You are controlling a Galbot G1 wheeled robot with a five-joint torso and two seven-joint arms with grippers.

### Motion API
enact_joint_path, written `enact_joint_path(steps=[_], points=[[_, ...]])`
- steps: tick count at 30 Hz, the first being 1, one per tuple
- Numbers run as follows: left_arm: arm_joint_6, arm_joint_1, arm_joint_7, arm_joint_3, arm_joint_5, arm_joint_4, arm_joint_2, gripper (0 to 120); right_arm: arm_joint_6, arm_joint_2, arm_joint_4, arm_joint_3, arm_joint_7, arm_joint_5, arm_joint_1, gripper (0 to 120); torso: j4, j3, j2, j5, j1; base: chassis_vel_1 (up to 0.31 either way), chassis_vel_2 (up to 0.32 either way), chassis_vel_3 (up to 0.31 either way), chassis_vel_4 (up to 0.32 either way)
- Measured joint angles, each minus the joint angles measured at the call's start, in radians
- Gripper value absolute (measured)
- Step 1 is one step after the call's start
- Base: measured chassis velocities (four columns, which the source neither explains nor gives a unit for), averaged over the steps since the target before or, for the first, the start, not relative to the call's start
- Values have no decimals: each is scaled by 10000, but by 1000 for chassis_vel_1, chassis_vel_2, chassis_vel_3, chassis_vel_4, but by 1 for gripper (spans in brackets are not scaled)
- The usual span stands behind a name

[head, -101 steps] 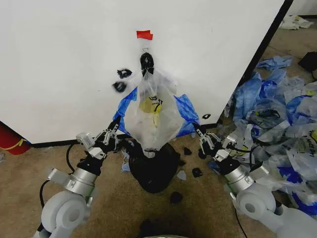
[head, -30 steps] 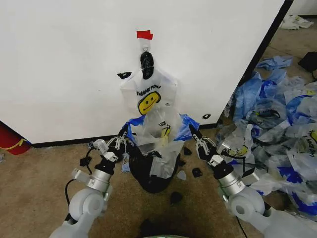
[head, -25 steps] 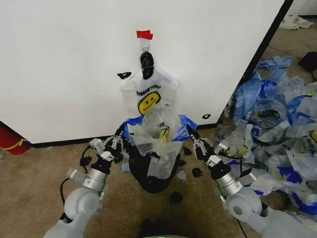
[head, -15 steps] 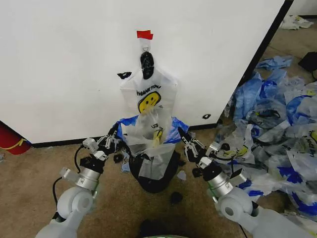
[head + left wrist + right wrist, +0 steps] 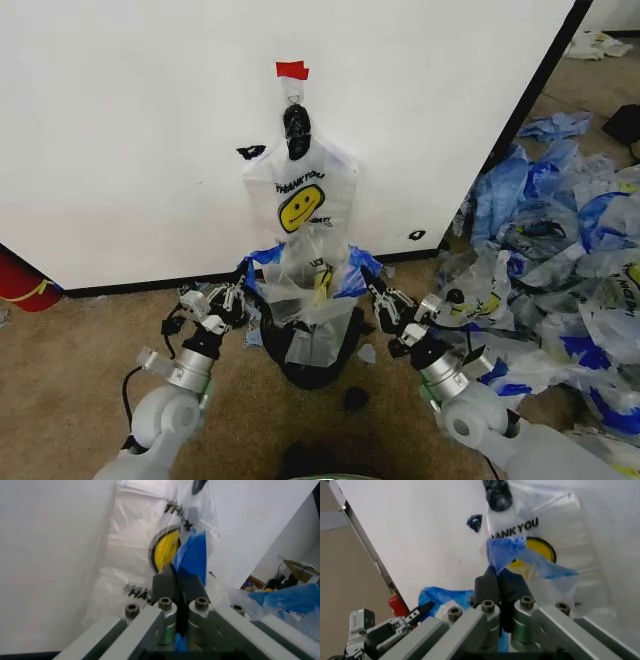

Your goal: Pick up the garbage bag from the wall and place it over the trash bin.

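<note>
Garbage bag (image 5: 312,290) — translucent, crumpled, blue-cornered — over trash bin (image 5: 318,355).

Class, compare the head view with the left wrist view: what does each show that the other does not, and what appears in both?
Head view alone: the trash bin under the garbage bag, the red tape, the bag pile and the right end effector at the bag's blue edge.

Left wrist view alone: the left end effector close up, its fingers shut on a blue strip of the bag.

Both: the wall, and the hanging smiley bag bunch.
</note>
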Motion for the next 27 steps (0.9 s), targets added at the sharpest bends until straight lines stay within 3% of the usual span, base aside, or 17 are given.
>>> enact_joint_path(steps=[11,21,27], points=[[-354,131,255,18,159,444,-97,0,248,313,-673,-361,-181,-299,37,0,0,0,0,0,0,0,0,0,0],[-415,381,278,-61,323,76,-59,0,271,383,-596,-791,-198,-590,-21,0,0,0,0,0,0,0,0,0,0],[-407,638,247,-277,316,-468,129,0,201,251,108,-911,-45,-686,-251,0,1,0,0,-1,0,0,0,0,0]])
